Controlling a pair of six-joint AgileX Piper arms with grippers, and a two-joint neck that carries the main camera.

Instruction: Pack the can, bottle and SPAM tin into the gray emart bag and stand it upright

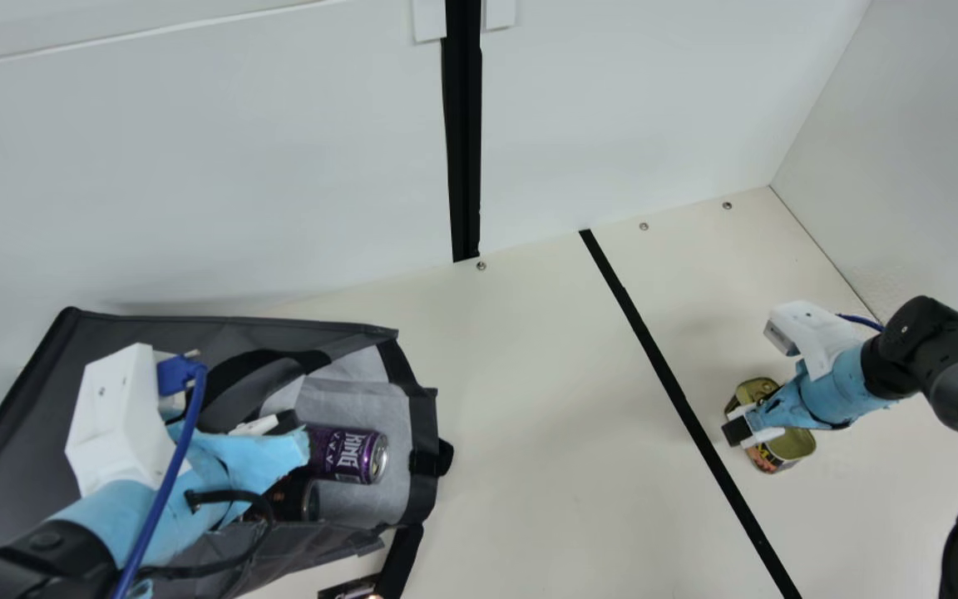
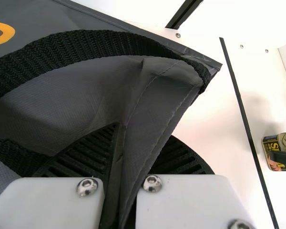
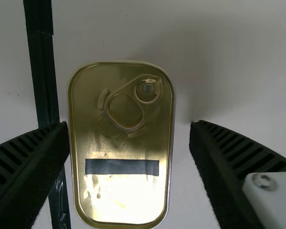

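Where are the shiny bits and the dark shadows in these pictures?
Right wrist view: bright glare on the SPAM tin's gold lid, at the end away from the ring, and a soft shadow on the table; left wrist view: dark shade in the gray bag's folds, little glints on the screws; main view: a shine on the purple can's silver end.

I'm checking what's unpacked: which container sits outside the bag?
The SPAM tin, on the table; the purple can and dark container lie inside the bag.

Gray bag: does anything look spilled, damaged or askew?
Nothing looks spilled or damaged. The gray bag lies on its side, the purple can lying inside near its mouth; askew, but likely normal before the bag is stood upright.
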